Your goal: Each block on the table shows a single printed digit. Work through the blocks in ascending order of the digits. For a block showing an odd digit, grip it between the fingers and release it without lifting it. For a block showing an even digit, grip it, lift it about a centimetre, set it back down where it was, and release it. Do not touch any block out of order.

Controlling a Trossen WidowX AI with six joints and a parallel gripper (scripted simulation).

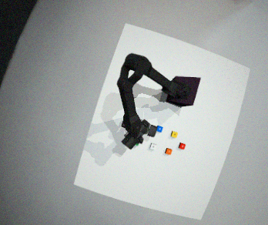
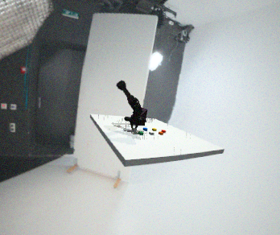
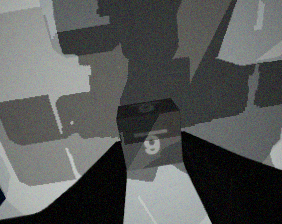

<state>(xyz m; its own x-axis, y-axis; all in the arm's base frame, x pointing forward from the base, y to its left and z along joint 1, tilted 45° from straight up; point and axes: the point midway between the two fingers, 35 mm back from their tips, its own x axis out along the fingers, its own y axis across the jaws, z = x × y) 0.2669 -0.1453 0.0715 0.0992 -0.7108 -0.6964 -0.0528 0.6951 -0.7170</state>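
Note:
My gripper is low at the left end of the block group and is shut on a grey block. In the wrist view the block looks dark in the arm's shadow; its near face shows a figure that reads as a 9 with a bar above it. I cannot tell whether the block rests on the table or hangs just off it. To its right lie a blue block, a white block, a yellow block, an orange block and a red block.
The blocks lie on a white table top. The arm's dark purple base box stands behind the blocks. A tall white board stands behind the table.

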